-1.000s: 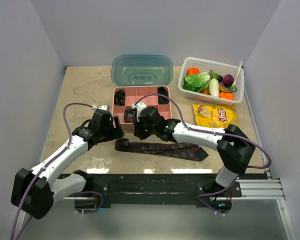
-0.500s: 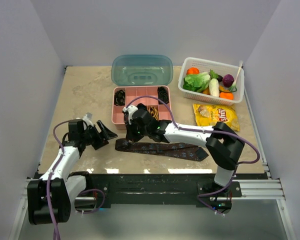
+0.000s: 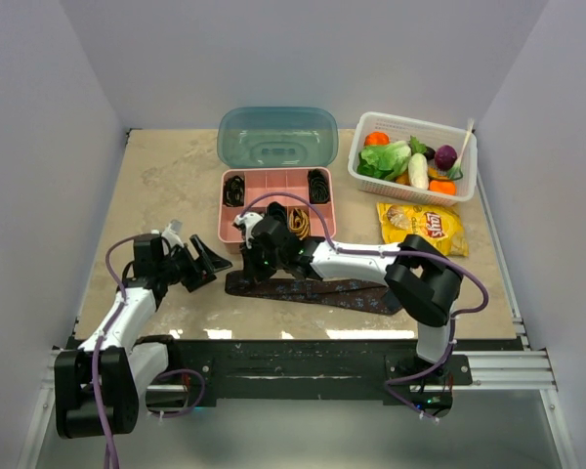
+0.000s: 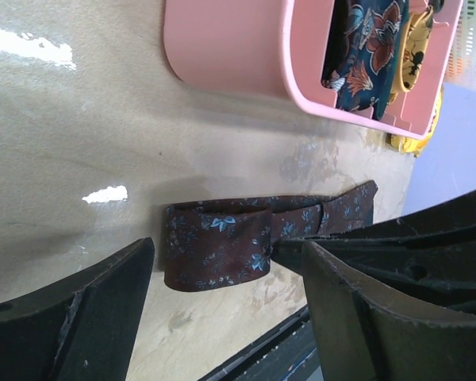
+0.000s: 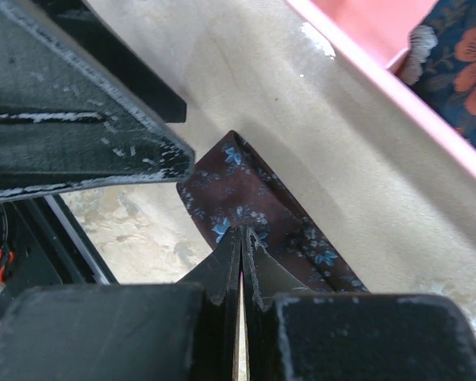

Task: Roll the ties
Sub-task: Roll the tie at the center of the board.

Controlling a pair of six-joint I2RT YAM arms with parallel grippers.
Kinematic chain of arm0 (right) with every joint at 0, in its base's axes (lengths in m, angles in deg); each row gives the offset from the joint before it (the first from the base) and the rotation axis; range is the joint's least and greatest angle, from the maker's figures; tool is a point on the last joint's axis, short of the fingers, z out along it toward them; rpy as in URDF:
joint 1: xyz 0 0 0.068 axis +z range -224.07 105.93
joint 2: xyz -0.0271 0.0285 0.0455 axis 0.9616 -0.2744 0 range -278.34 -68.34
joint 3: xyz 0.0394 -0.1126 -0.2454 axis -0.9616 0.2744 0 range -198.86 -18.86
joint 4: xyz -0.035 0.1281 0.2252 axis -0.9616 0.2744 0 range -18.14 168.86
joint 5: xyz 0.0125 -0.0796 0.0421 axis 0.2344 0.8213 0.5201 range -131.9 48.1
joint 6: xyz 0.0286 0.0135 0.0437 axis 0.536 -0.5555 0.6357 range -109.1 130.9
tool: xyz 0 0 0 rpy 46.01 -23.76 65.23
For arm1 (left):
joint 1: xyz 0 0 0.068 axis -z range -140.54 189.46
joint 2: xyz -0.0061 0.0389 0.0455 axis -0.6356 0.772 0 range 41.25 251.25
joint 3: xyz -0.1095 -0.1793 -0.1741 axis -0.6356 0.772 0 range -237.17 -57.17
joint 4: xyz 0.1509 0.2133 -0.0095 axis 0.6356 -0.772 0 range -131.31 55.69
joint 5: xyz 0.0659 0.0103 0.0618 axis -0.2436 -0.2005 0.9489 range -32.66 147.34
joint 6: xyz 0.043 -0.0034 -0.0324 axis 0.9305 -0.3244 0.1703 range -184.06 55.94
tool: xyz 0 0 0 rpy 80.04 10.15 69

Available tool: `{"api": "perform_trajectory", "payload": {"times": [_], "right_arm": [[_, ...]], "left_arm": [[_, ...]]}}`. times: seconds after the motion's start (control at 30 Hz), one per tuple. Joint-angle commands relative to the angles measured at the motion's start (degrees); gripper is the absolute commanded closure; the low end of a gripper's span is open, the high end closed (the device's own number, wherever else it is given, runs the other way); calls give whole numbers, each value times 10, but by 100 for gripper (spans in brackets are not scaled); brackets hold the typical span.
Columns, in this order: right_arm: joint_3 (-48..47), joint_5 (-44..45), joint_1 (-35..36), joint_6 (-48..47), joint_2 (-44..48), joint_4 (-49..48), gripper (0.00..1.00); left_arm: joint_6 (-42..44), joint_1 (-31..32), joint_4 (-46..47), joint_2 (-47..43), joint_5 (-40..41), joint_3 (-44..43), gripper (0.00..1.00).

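Closed right gripper (image 3: 257, 266) rests on the left end of the long dark maroon flower-patterned fabric tie (image 3: 322, 291); left gripper (image 3: 205, 262) stands open nearby.
Top view: the tie lies flat in front of the pink plastic compartment box (image 3: 273, 174). Over the last second the right gripper has come down and left toward it and the left arm has drawn back. Left wrist: jaws are wide apart, clear of the tie's folded end (image 4: 218, 248). Right wrist: fingers are pressed together, tips on the tie (image 5: 238, 182).

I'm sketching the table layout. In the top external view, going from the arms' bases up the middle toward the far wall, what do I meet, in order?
dark maroon tie → pink compartment tray → teal lid
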Motion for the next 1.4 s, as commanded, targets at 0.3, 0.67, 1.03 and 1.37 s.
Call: {"api": "perform_trajectory", "payload": {"times": [0.3, 0.67, 1.03, 1.37], "right_arm": [[32, 16, 9, 10, 2, -22, 100], [45, 28, 9, 13, -19, -18, 100], [54, 29, 9, 16, -16, 0, 100], [52, 25, 9, 19, -9, 2, 100]], "left_arm": [[-23, 70, -10, 5, 98, 8, 19], [-30, 84, 54, -14, 85, 46, 23], [-42, 92, 162, 6, 44, 92, 33], [-60, 104, 244, 46, 15, 108, 57]]}}
